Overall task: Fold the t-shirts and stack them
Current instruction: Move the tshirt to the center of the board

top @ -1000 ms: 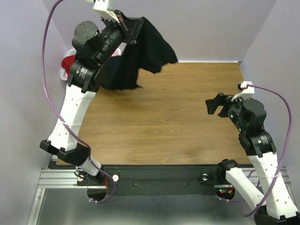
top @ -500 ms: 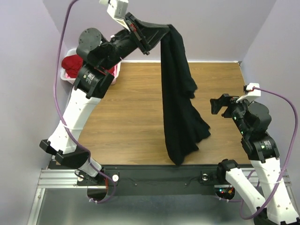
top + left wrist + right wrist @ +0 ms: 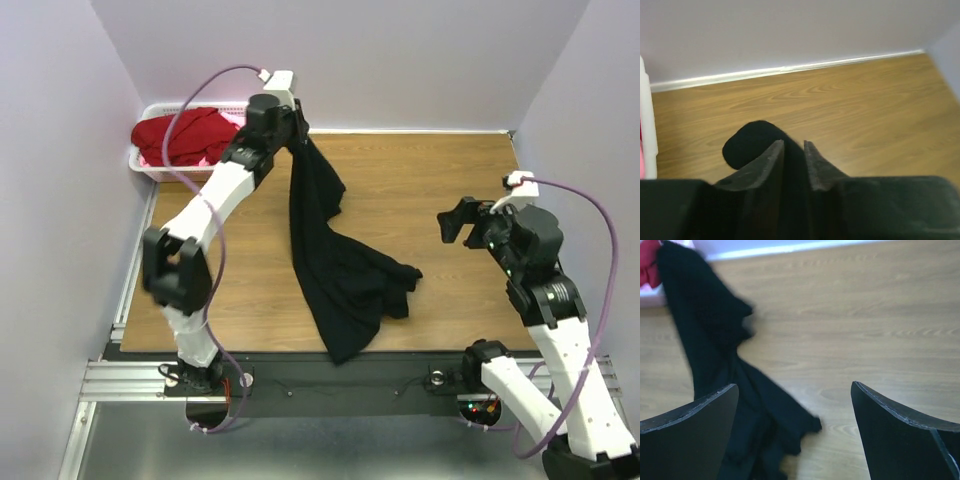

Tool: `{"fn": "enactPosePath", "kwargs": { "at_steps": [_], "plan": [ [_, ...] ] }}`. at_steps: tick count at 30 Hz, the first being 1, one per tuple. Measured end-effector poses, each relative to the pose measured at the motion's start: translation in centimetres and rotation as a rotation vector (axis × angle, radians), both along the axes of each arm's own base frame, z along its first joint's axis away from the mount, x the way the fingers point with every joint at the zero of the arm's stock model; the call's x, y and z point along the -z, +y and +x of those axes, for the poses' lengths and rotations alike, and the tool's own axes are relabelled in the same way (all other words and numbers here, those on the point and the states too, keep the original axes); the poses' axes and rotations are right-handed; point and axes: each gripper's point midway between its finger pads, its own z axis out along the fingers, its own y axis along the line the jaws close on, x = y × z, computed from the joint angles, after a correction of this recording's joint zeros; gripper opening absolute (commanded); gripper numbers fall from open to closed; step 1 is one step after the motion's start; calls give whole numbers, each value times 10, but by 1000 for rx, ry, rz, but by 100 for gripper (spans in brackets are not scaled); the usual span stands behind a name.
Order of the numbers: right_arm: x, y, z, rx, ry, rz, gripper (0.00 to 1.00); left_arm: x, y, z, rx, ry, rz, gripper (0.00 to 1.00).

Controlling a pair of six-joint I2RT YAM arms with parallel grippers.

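Note:
A large black t-shirt (image 3: 335, 260) hangs bunched from my left gripper (image 3: 297, 140) at the back of the table and trails down over the wood to the near edge. In the left wrist view the jaws (image 3: 794, 150) are shut on a fold of the black t-shirt (image 3: 747, 142). My right gripper (image 3: 460, 222) hovers open and empty over the right side, to the right of the shirt's crumpled lower part (image 3: 715, 365). A red t-shirt (image 3: 185, 138) lies in the white basket (image 3: 150, 172), with a bit of pink cloth under it.
The white slotted basket stands at the back left corner against the wall; its edge shows in the left wrist view (image 3: 647, 135). Purple walls close in the wooden table (image 3: 450, 180) at the back and sides. A black rail runs along the near edge.
My left arm has stretched out and lowered, swinging the black shirt from high over the basket down so its lower part lies on the table. The right gripper has barely moved.

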Motion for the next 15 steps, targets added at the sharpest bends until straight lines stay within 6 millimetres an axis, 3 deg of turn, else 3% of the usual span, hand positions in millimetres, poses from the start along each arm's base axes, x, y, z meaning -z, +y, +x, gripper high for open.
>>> {"fn": "enactPosePath", "kwargs": {
  "at_steps": [1,3,5,8,11,15],
  "plan": [
    [8,5,4,-22,34,2,100,23,2,24,-40,24,47,70],
    [23,11,10,-44,94,5,100,58,-2,52,-65,61,111,90],
    [40,17,16,-63,167,6,100,83,-8,65,-75,102,151,93],
    [71,25,20,-93,296,14,100,94,-22,56,-76,126,196,93],
    [105,36,22,-134,441,29,100,75,-52,26,-42,99,201,93],
    [151,49,19,-176,625,59,95,53,-95,-75,90,84,190,93]
  ]
}}
